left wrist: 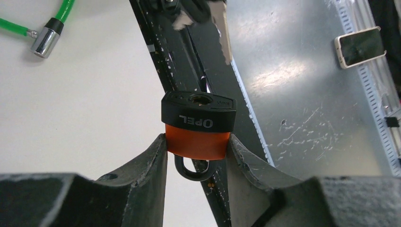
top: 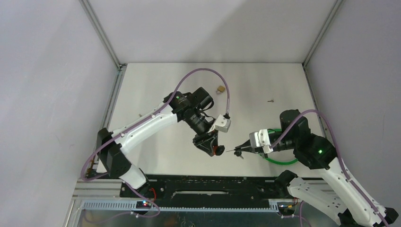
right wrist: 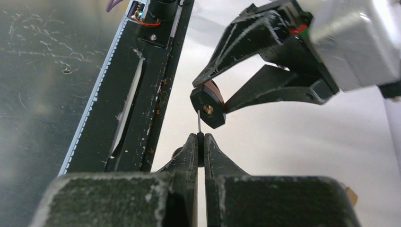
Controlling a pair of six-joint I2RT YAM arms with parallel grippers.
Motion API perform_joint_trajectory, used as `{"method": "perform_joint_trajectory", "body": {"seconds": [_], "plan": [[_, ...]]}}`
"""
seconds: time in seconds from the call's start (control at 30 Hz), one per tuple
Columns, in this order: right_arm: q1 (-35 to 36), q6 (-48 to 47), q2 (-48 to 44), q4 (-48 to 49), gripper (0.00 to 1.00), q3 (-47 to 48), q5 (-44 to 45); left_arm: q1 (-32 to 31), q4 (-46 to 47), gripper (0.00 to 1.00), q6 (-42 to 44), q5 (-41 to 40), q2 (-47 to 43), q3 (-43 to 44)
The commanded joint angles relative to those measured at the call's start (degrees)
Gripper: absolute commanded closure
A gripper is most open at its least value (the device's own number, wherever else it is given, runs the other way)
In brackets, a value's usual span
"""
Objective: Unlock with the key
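a: what does the overhead view show?

b: a white table [top: 255,90] inside a grey-walled booth. the left gripper [top: 211,144] hangs above the table's near edge, clamped on a small padlock [top: 218,150]. facing it from the right, the right gripper [top: 242,151] is pinched tight on a thin key [top: 231,151] that points at the padlock. a green cable [top: 279,161] curves beneath the right arm. a little brass lock [top: 220,89] lies well apart, farther back on the table.

a: and the left wrist camera?

b: its two dark fingers [left wrist: 151,161] squeeze the orange sides of the padlock [left wrist: 198,118]. the black end, printed "opel", shows to the camera with the keyhole [left wrist: 201,99] on top. the shackle [left wrist: 191,171] hangs down between the fingers. the key's silver blade [left wrist: 222,33] is a blur above the keyhole. at upper left, the green cable [left wrist: 64,12] ends in a shiny metal end [left wrist: 46,39] resting on the table.

a: the right wrist camera?

b: the right gripper [right wrist: 200,141] is closed with the key [right wrist: 198,124] standing straight up out of its tips. the key's tip sits at the padlock's [right wrist: 208,105] black face, just beside the keyhole and not inside it. i cannot tell whether it touches. the left gripper's fingers [right wrist: 246,42] hold the padlock from above.
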Motion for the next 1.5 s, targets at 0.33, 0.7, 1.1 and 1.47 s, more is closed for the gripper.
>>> {"method": "perform_joint_trajectory", "body": {"seconds": [0.33, 0.7, 1.1, 1.47], "plan": [[7.97, -3.36, 0.10, 1.80, 1.00, 0.90, 12.19, 0.40, -0.91, 1.00, -3.45, 6.63, 2.57, 5.83], [9.32, -3.47, 1.10, 2.10, 1.00, 0.93, 13.65, 0.40, -0.91, 1.00, -3.70, 7.63, 3.07, 6.33], [10.05, -3.34, 1.15, 2.51, 1.00, 0.92, 13.90, 0.40, -0.66, 1.00, -4.54, 8.04, 3.38, 6.69], [10.63, -3.56, 1.55, 2.14, 1.00, 0.92, 13.67, 0.40, -0.60, 1.00, -5.31, 8.43, 3.81, 7.14]]}}
